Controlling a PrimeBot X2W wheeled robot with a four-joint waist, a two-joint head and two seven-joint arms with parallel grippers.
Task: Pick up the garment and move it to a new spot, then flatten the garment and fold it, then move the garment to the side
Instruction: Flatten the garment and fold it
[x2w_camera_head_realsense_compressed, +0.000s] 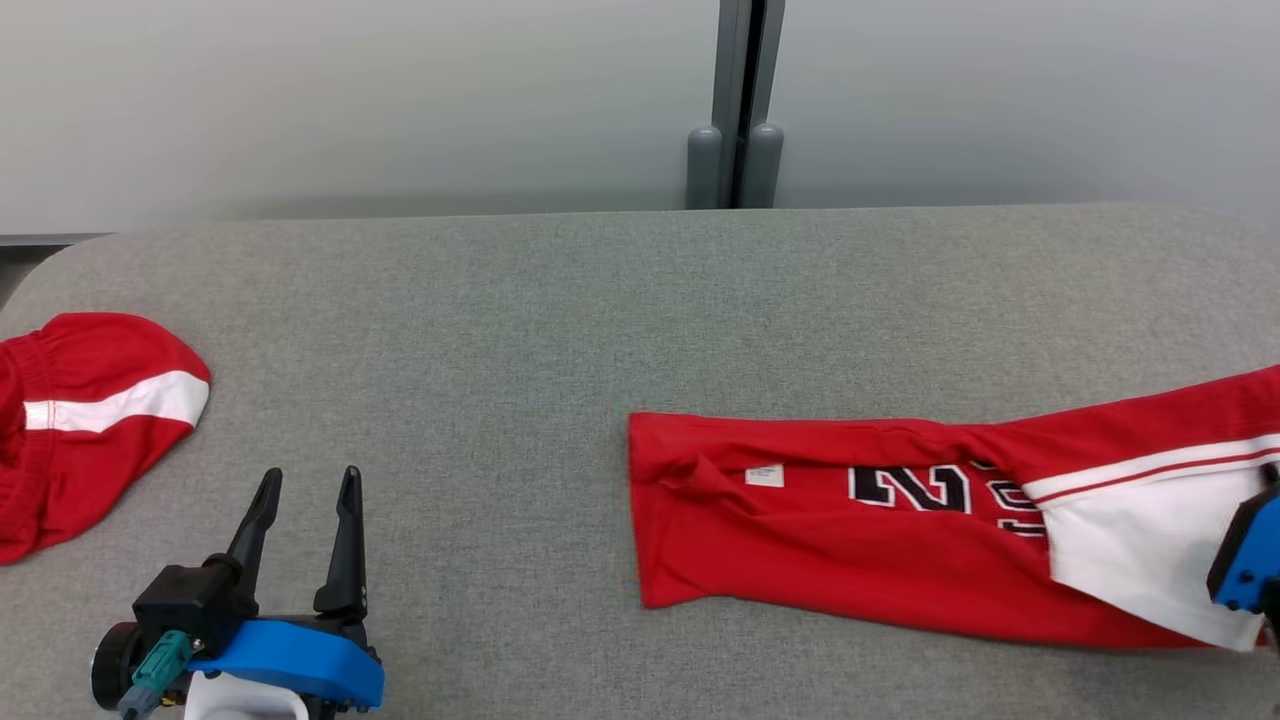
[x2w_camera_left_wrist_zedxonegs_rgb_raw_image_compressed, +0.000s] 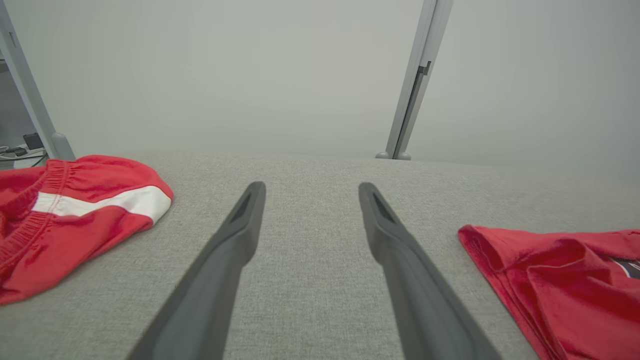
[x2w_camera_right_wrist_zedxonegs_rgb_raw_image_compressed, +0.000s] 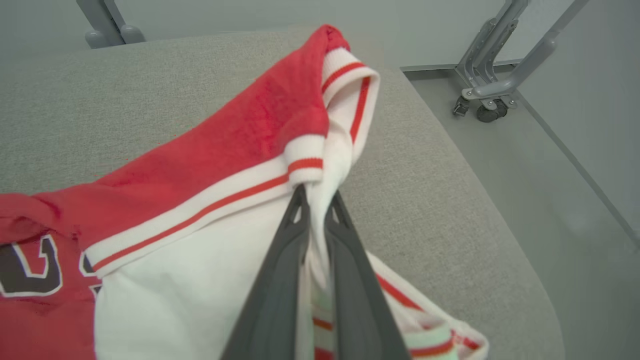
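A red jersey (x2w_camera_head_realsense_compressed: 880, 530) with dark numbers and white trim lies in a long folded strip across the right half of the grey table (x2w_camera_head_realsense_compressed: 560, 320). Its left end also shows in the left wrist view as red folds (x2w_camera_left_wrist_zedxonegs_rgb_raw_image_compressed: 560, 280). My right gripper (x2w_camera_right_wrist_zedxonegs_rgb_raw_image_compressed: 317, 197) is shut on the jersey's white striped part (x2w_camera_right_wrist_zedxonegs_rgb_raw_image_compressed: 210, 270) near the table's right edge; in the head view only its blue housing (x2w_camera_head_realsense_compressed: 1250, 555) shows at the right border. My left gripper (x2w_camera_head_realsense_compressed: 305, 482) stands open over bare table at the lower left, fingers (x2w_camera_left_wrist_zedxonegs_rgb_raw_image_compressed: 245, 225) apart, holding nothing.
A second red garment with a white stripe (x2w_camera_head_realsense_compressed: 80, 420) lies bunched at the table's left edge, seen again in the left wrist view (x2w_camera_left_wrist_zedxonegs_rgb_raw_image_compressed: 75, 210). A grey post (x2w_camera_head_realsense_compressed: 740, 110) stands behind the table. The table's rounded right edge (x2w_camera_right_wrist_zedxonegs_rgb_raw_image_compressed: 490, 210) drops to the floor.
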